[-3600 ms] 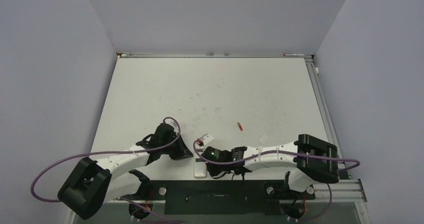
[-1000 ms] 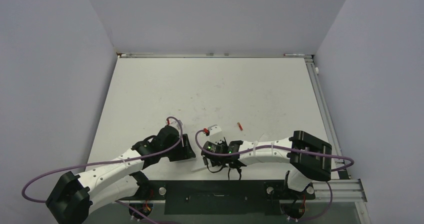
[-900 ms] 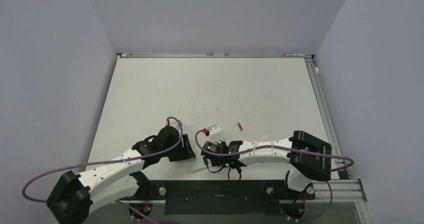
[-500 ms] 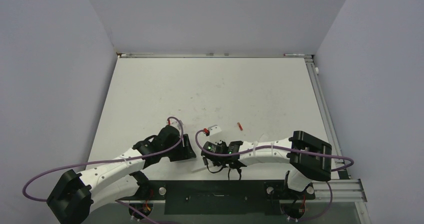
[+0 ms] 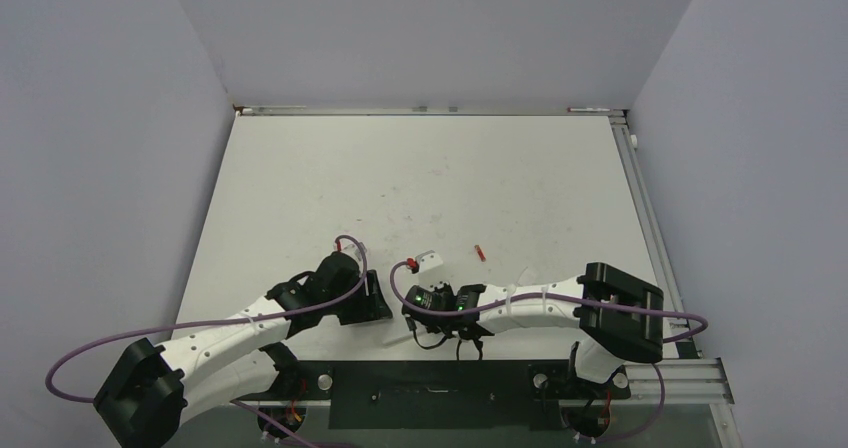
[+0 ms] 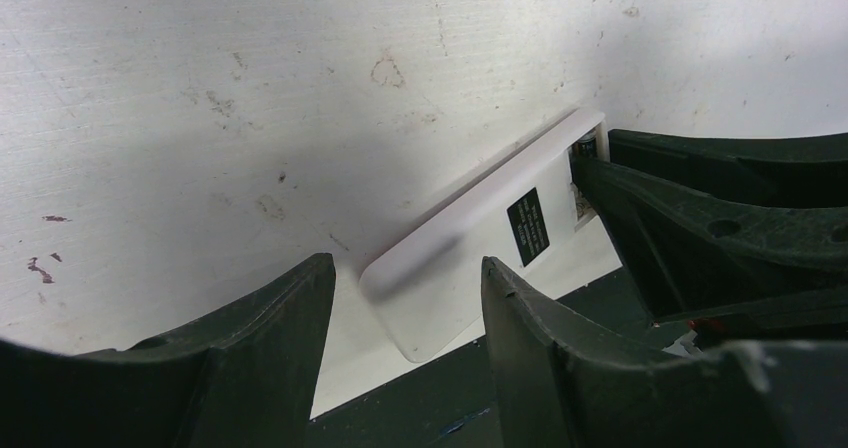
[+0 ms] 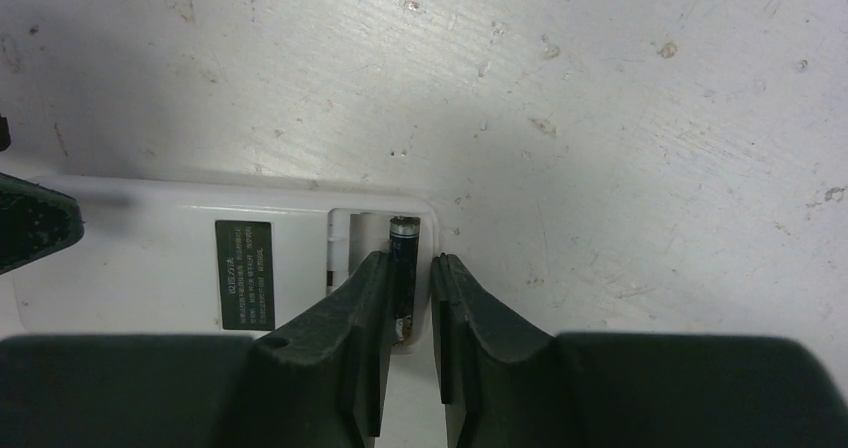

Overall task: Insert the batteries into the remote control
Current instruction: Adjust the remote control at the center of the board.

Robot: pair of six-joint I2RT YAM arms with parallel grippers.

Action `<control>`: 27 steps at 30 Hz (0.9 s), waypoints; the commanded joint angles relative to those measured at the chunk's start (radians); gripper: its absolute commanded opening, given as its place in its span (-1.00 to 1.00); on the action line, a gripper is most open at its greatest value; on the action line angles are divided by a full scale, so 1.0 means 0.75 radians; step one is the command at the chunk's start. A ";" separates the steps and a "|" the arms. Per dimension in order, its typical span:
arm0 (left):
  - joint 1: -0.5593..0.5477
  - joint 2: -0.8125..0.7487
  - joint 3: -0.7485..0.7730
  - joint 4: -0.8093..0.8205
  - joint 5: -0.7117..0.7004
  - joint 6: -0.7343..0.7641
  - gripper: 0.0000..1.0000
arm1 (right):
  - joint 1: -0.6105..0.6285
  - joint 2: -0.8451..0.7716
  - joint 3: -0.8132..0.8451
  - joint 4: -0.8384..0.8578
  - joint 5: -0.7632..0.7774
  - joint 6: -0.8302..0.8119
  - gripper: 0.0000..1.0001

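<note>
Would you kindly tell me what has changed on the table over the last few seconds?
The left gripper moved slightly rightward toward the small white rectangular remote control; the right gripper has its fingertips around a slim dark battery at the remote's open compartment. The small red scrap stayed put.

Smooth white plastic remote control

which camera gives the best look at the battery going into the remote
The right wrist view. There the battery lies between the right gripper fingertips, in the open compartment of the remote control. The left wrist view shows only a dark sliver of it. In the top view the arms hide it.
</note>
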 commanded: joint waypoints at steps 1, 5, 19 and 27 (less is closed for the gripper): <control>0.002 -0.015 0.029 0.008 -0.003 0.016 0.05 | 0.026 -0.008 -0.005 0.004 -0.021 0.041 -0.54; 0.005 -0.050 0.046 -0.041 -0.030 0.019 0.09 | 0.029 -0.032 0.014 -0.021 0.008 0.045 -0.26; -0.005 -0.224 0.016 -0.182 0.033 -0.094 0.11 | 0.010 -0.141 0.127 -0.157 0.152 -0.046 -0.04; -0.058 -0.382 -0.104 -0.084 0.191 -0.312 0.11 | -0.086 -0.113 0.207 -0.125 0.127 -0.186 -0.07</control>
